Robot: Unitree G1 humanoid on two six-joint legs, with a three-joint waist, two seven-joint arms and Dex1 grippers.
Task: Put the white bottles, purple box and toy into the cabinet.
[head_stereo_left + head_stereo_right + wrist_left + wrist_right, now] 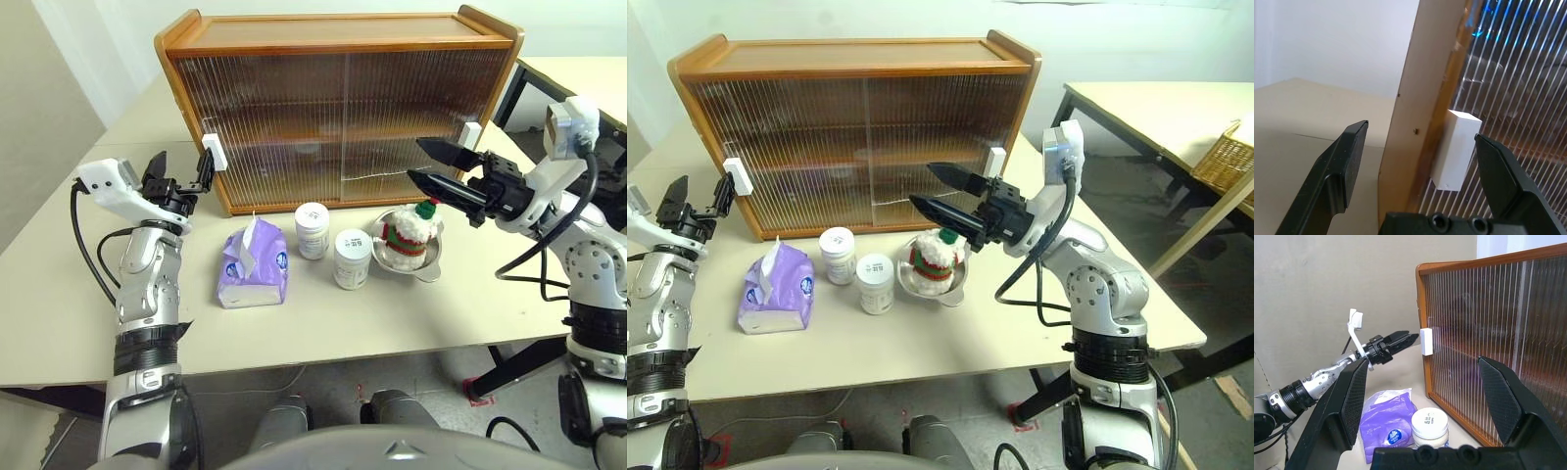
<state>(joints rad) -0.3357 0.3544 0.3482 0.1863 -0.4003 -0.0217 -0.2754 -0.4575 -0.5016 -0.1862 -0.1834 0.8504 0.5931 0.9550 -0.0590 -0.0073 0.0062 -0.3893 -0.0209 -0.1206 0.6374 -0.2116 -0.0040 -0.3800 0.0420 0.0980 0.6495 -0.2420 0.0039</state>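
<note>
Two sliding doors of the cabinet (338, 113) stand shut in my left eye view, a white handle (214, 154) on the left door's outer edge and another handle (471, 134) on the right door's. In front of the cabinet, on the table (59, 284), I see the purple box (253, 265) lying furthest left, then the two white bottles (313, 230) (352, 258) near each other, then the toy (409, 233) sitting in a steel bowl (431, 262). My left gripper (180, 168) hangs just beside the left handle with its jaws apart and nothing between them; my right gripper (429, 164) points leftward in front of the cabinet, above the toy, jaws wide and empty. The right eye view gives me the same layout, with a wicker basket (1225, 162) on a second table well away from the cabinet. Through the left wrist view, the fingers (1337, 171) spread on either side of the cabinet's wooden edge, and the white handle sits just beside one finger without touching it. Through the right wrist view, I see between the spread fingers (1347, 401) the cabinet's ribbed front, the left gripper at its handle, and below them the purple box and one bottle.
</note>
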